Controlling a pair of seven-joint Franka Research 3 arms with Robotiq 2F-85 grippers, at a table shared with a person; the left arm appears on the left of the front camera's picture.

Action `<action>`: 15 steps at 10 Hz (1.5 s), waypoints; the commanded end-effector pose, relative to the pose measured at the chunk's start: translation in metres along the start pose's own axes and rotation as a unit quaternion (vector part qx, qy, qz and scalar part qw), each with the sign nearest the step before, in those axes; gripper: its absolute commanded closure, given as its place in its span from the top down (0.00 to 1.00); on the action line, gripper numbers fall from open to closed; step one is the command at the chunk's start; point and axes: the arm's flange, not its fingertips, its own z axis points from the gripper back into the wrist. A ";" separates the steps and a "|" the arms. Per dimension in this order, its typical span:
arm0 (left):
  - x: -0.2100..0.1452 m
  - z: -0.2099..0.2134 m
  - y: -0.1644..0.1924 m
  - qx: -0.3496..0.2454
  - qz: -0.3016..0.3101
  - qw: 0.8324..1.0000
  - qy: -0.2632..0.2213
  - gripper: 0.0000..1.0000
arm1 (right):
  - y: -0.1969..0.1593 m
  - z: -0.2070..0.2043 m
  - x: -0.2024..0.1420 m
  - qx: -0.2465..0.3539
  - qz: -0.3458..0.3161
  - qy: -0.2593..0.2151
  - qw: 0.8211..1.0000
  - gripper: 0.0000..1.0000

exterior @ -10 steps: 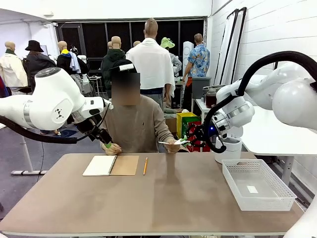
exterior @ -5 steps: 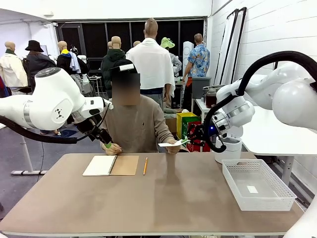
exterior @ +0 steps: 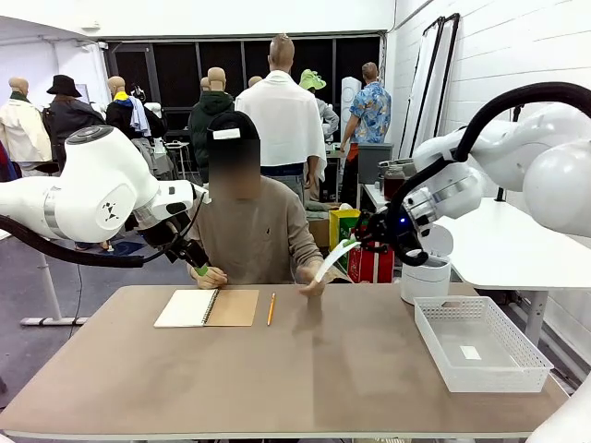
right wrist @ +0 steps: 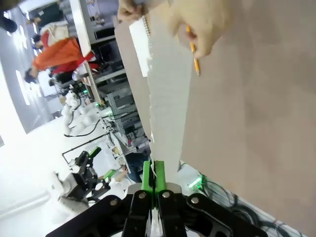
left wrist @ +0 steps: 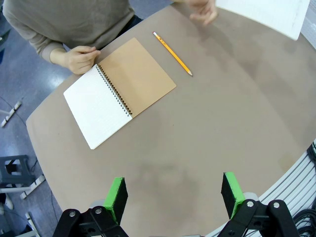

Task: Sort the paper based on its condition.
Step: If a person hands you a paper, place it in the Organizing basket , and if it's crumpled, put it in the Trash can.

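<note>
A white sheet of paper (exterior: 331, 259) hangs bent in the air above the table's far edge, with my right gripper (exterior: 356, 244) shut on its upper right end. In the right wrist view the green fingers (right wrist: 147, 178) pinch the paper (right wrist: 168, 98), which stretches away over the table. The person's hand (exterior: 311, 284) sits just below the sheet's lower end; in the left wrist view that hand (left wrist: 201, 9) looks apart from the paper (left wrist: 266, 12). My left gripper (exterior: 197, 265) hovers at the far left, and its own view shows it (left wrist: 174, 195) open and empty above the table.
An open spiral notebook (exterior: 206, 308) with a brown cover lies at the far left of the table (exterior: 305, 378), a pencil (exterior: 271, 308) beside it. A white mesh basket (exterior: 480, 346) holding a small white scrap stands at the right. The person's other hand (exterior: 210, 276) rests by the notebook.
My right gripper has closed on the sheet and pulled it up and to the right. The person's hand has dropped below the sheet. The left arm has not moved.
</note>
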 end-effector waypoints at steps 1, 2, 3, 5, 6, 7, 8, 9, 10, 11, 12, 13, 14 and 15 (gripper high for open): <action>0.000 0.000 0.002 0.004 -0.003 1.000 0.001 1.00 | -0.013 0.032 -0.019 -0.028 0.043 -0.020 0.998 0.00; 0.000 0.000 0.002 0.004 -0.003 1.000 0.001 1.00 | -0.020 0.049 -0.027 -0.060 0.058 -0.032 0.996 0.00; 0.000 0.000 0.002 0.004 -0.003 1.000 0.001 1.00 | -0.031 0.066 -0.037 -0.097 0.073 -0.056 0.991 0.00; 0.000 0.000 0.002 0.004 -0.003 1.000 0.001 1.00 | -0.055 0.096 -0.056 -0.185 0.096 -0.087 0.974 0.00; 0.000 0.000 0.002 0.004 -0.003 1.000 0.001 1.00 | -0.065 0.107 -0.058 -0.216 0.102 -0.101 0.966 0.00; 0.000 0.000 0.002 0.004 -0.003 1.000 0.001 1.00 | -0.075 0.115 -0.064 -0.247 0.100 -0.106 0.958 0.00; 0.000 0.000 0.002 0.004 -0.003 1.000 0.001 1.00 | -0.083 0.117 -0.062 -0.272 0.094 -0.113 0.951 0.00; 0.000 0.000 0.002 0.004 -0.003 1.000 0.001 1.00 | -0.084 0.116 -0.059 -0.304 0.079 -0.131 0.940 0.00; 0.000 0.000 0.002 0.004 -0.003 1.000 0.001 1.00 | -0.077 0.112 -0.054 -0.325 0.069 -0.154 0.931 0.00; 0.000 0.000 0.002 0.004 -0.003 1.000 0.001 1.00 | -0.083 0.127 -0.058 -0.274 0.098 -0.111 0.950 0.00; 0.000 0.000 0.002 0.004 -0.003 1.000 0.001 1.00 | -0.083 0.127 -0.058 -0.274 0.098 -0.111 0.950 0.00; 0.000 0.000 0.002 0.004 -0.003 1.000 0.001 1.00 | -0.083 0.127 -0.058 -0.274 0.098 -0.111 0.950 0.00; 0.000 0.000 0.002 0.004 -0.003 1.000 0.001 1.00 | -0.083 0.127 -0.058 -0.274 0.098 -0.111 0.950 0.00; 0.000 0.000 0.002 0.004 -0.003 1.000 0.001 1.00 | -0.084 0.126 -0.056 -0.291 0.091 -0.120 0.945 0.00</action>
